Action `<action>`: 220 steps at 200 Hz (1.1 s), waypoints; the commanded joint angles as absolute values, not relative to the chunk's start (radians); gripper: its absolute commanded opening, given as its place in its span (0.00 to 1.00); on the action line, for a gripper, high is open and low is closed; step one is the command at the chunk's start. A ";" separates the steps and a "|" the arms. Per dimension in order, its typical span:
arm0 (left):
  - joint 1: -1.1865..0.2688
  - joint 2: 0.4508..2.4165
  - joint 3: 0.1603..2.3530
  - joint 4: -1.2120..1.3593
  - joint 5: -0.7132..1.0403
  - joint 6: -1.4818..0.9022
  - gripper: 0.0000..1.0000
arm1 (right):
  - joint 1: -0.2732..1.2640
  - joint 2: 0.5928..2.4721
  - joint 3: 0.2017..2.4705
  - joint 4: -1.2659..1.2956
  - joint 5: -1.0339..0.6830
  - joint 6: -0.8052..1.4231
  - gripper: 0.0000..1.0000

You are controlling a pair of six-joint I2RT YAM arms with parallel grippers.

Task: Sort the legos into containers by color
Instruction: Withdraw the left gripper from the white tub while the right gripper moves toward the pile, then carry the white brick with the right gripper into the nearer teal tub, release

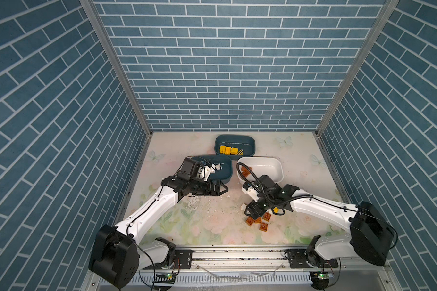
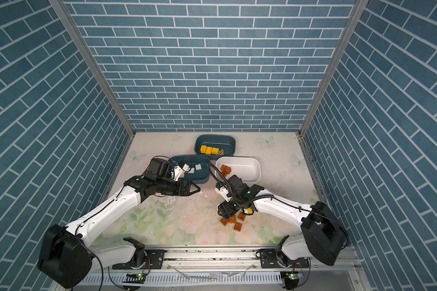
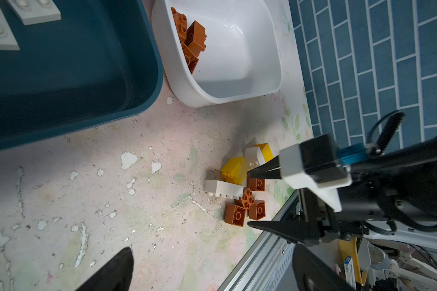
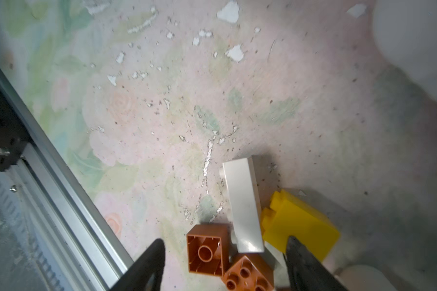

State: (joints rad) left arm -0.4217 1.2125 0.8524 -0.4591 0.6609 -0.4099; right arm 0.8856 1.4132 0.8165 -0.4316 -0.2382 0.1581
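Right claw (image 4: 225,241): jaws apart, nothing clamped; lowered over a loose heap of bricks on the worn floral tabletop (image 1: 212,226)
Between its jaws: a brown square plastic brick (image 4: 207,252), hollow side up, and the near end of a long white plastic brick (image 4: 245,206); a second brown brick (image 4: 247,274), studs up, lies closer to the wrist
At one fingertip: a yellow plastic brick (image 4: 303,226); whether the two touch cannot be told
Around the right claw: further brown square bricks (image 1: 263,225) scattered on its near side in both top views
Left claw (image 1: 223,189): jaws wide apart, empty; well apart from the heap
Beside the left claw: a dark teal plastic tub (image 1: 226,173), holding white studded pieces (image 2: 198,166)
Beyond the right claw: a white plastic tub (image 1: 275,163); brown bricks (image 3: 191,40) piled at the end nearer the left claw
Beyond both claws: a second dark teal tub (image 1: 250,141); yellow bricks (image 1: 228,150) in a row inside
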 commanded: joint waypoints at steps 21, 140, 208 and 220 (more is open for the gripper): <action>-0.382 1.164 0.804 -0.448 0.699 -0.428 1.00 | 0.936 1.512 0.883 -0.407 -0.103 0.096 0.63; -0.354 1.088 0.766 -0.514 0.689 -0.424 1.00 | 0.977 1.635 0.935 -0.455 0.000 0.005 0.27; -0.340 1.048 0.762 -0.562 0.680 -0.417 1.00 | 0.967 1.552 1.011 -0.474 -0.033 0.052 0.10; -0.336 1.043 0.767 -0.563 0.680 -0.419 1.00 | 0.952 1.531 1.039 -0.471 -0.054 0.072 0.11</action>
State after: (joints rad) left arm -0.3500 1.0611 0.7696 -0.5320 0.6819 -0.4316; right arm 0.9680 1.6020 0.9722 -0.4541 -0.0299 0.0380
